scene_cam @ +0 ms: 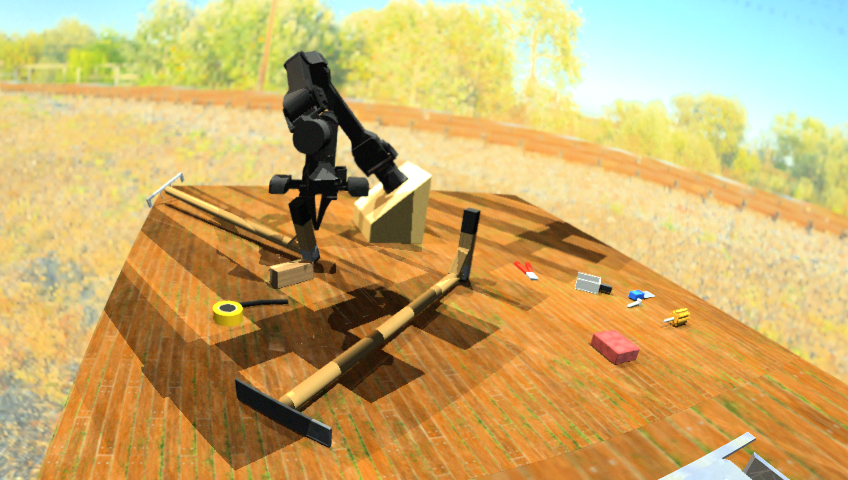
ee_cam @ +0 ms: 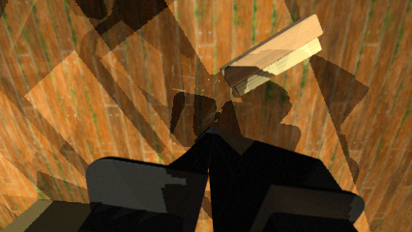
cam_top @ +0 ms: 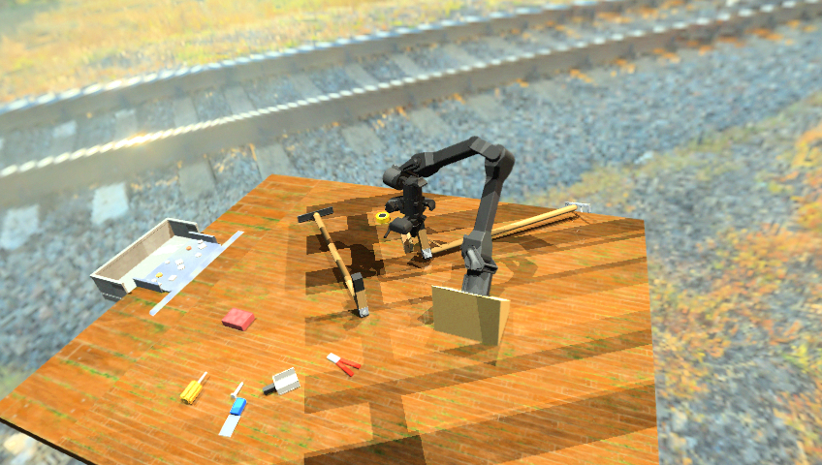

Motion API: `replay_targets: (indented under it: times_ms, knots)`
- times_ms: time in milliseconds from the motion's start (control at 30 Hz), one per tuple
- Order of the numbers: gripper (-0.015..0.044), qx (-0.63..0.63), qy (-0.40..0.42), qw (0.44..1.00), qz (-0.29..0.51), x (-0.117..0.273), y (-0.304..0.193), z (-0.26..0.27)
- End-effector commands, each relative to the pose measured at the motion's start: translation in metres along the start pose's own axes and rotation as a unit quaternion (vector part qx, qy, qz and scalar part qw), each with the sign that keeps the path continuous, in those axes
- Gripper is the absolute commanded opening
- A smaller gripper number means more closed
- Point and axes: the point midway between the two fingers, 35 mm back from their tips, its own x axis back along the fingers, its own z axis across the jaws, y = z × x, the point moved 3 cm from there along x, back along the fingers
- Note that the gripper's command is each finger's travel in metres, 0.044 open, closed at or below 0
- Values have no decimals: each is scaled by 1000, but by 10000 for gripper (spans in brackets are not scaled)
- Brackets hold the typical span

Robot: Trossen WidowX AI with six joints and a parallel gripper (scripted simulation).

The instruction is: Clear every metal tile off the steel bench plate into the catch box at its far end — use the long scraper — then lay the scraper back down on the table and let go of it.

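Observation:
My gripper [cam_top: 416, 223] [scene_cam: 312, 209] [ee_cam: 210, 138] is shut on the upright grip of a long wooden-handled tool [cam_top: 530, 222] [scene_cam: 238, 220]; its pale metal head has bent ends and lies out by the table's edge. The grip's metal foot is close above the table. The wrist view hides most of the grip. The long scraper [cam_top: 331, 247] [scene_cam: 392, 325], with a flat black blade and its own black-topped upright grip, lies on the table, apart from the gripper. Several small tiles [cam_top: 179, 265] are scattered on the steel plate [cam_top: 196, 263]. The catch box [cam_top: 110, 285] is at its far end.
A wooden block [scene_cam: 291, 274] [ee_cam: 276, 50] lies close beside the gripper. Yellow tape [cam_top: 382, 217] [scene_cam: 227, 312] lies near it. A red block [cam_top: 237, 319] [scene_cam: 614, 346], red-handled pliers [cam_top: 346, 364] and several small tools lie farther off. The arm's wedge base [cam_top: 467, 317] stands nearby.

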Motion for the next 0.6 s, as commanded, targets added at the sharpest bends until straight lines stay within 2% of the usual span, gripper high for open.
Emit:
replay_targets:
  times_ms: [0, 233, 567]
  knots:
    - [0, -8, -15, 1000, 15, -4, -7, -15]
    - [0, -7, -18, 1000, 15, -3, -10, -25]
    - [0, -5, -4, 1000, 6, 31, 0, -13]
